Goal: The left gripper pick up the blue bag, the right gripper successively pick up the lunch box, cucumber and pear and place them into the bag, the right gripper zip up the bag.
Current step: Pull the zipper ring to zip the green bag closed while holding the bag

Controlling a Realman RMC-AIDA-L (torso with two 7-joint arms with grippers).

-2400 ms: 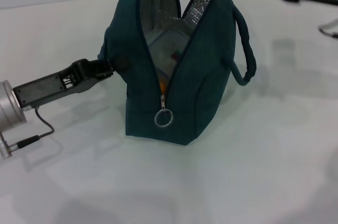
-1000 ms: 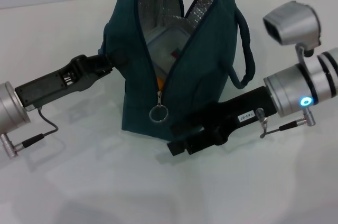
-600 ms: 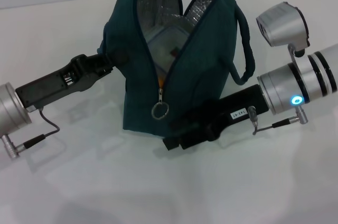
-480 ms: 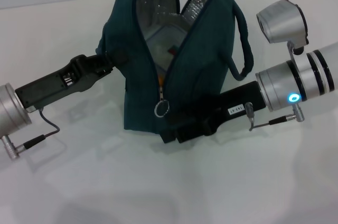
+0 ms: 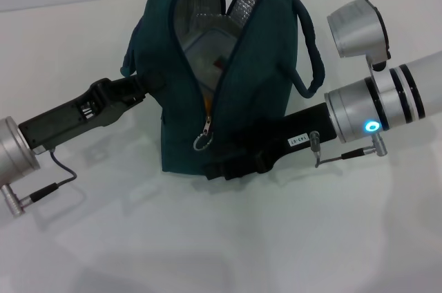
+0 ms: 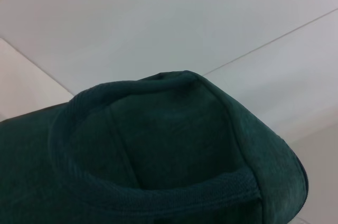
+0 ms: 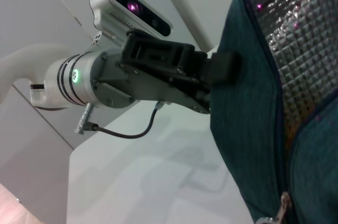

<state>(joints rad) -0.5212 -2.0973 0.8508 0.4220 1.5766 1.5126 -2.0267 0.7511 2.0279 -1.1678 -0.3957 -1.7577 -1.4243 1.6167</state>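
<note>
The blue bag stands tilted at the middle of the white table, its zipper open down the front. My left gripper is shut on the bag's left side; the right wrist view shows this left gripper clamped on the bag. Inside, the lunch box shows against the foil lining. A sliver of orange pear peeks out low in the opening. The cucumber is hidden. My right gripper presses against the bag's lower front, just below the metal ring pull.
The bag's right rope handle hangs above my right arm. The lower half of the left wrist view is filled by bag fabric and its handle. The white table spreads all around the bag.
My right arm came in from the right and slid its gripper left along the bag's base to under the ring pull. The bag tilted and shifted slightly with the left gripper.
</note>
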